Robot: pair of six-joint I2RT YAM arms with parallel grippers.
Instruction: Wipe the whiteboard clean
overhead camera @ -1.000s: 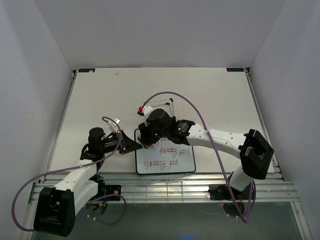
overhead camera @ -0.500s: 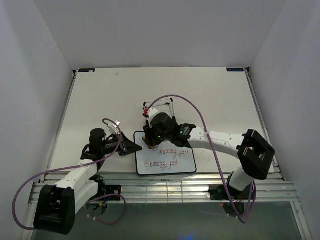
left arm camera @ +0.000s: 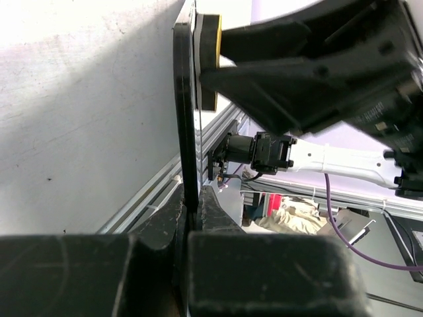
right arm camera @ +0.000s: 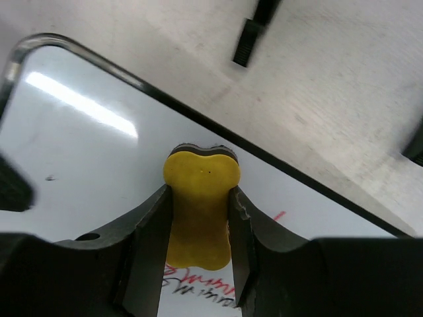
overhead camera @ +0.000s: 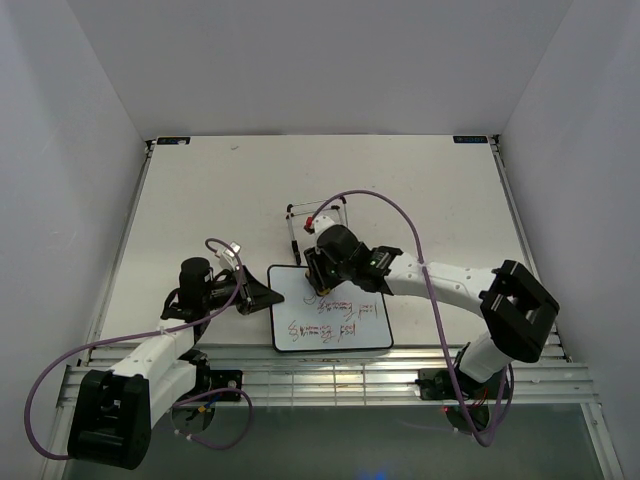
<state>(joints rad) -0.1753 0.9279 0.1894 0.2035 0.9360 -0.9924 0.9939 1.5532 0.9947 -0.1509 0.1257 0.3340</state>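
Top external view: the board (overhead camera: 375,335) is held up off the table near the arms, the left gripper (overhead camera: 265,293) pinching its left edge, while the right gripper (overhead camera: 314,286) squeezes the eraser (right arm camera: 200,191) on the board's far side, so the red writing (overhead camera: 325,328) lies just nearer the arms.

The whiteboard (right arm camera: 86,152) has a glossy, smooth white face catching bright glare. The yellow eraser block (right arm camera: 200,191) looks matt, like plastic. The table (right arm camera: 330,86) is matt, pale, faintly scuffed.
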